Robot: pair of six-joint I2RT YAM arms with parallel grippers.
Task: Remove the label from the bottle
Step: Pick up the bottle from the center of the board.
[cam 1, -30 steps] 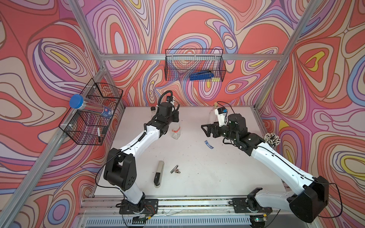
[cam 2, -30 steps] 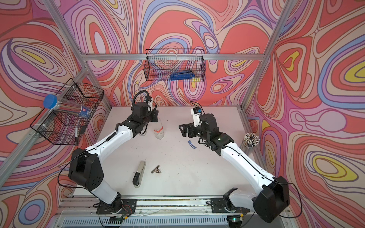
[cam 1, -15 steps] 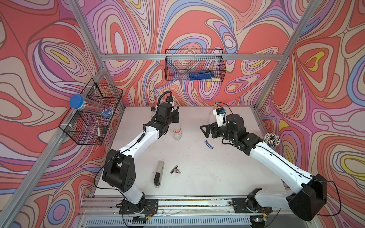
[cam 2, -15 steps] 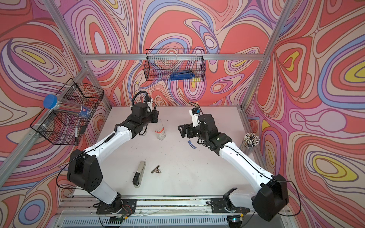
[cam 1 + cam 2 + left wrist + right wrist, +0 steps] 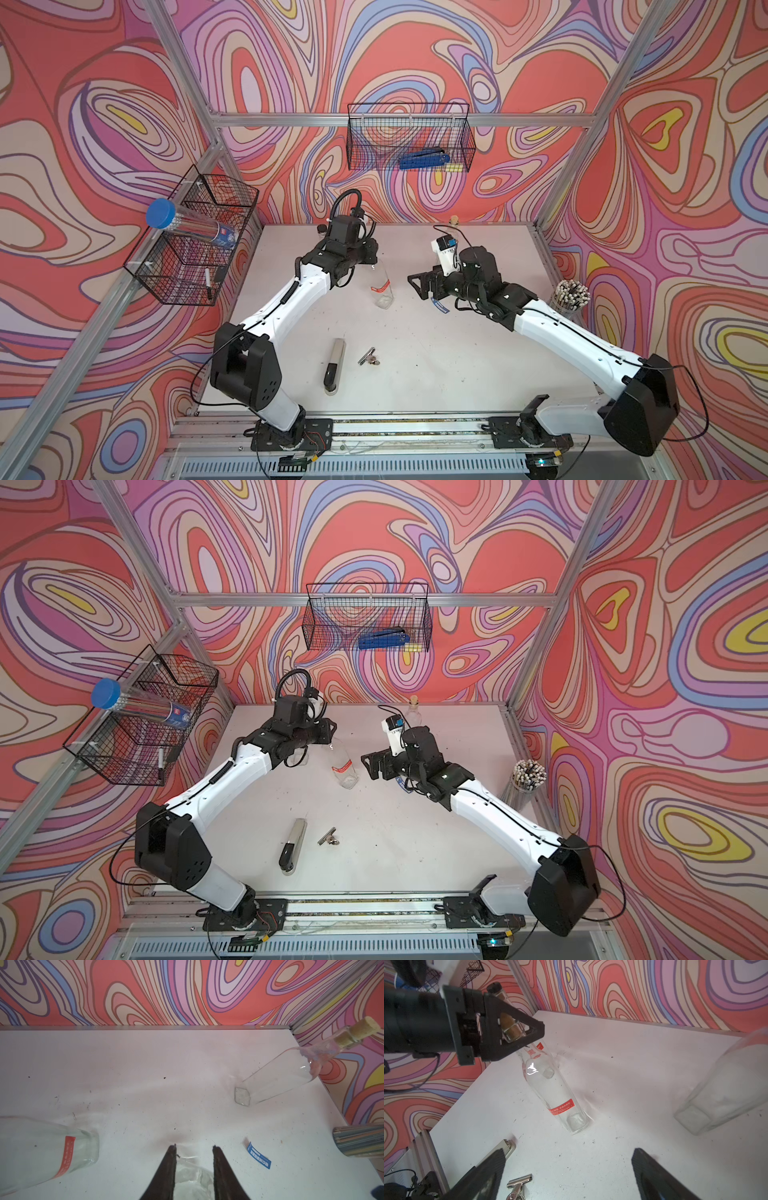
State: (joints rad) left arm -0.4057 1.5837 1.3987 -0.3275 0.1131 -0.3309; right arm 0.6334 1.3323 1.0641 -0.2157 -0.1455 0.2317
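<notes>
One hold: your left gripper (image 5: 526, 1034) clamps the likely slick, breakable bottle (image 5: 550, 1084) by its neck; right gripper (image 5: 568, 1152) gapes empty. Pinch the flimsy label (image 5: 561, 1107) at its edge.

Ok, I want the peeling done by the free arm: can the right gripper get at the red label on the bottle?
Probably yes: the right gripper is open and faces the red label low on the bottle across bare table; the left gripper grips only the neck.
</notes>
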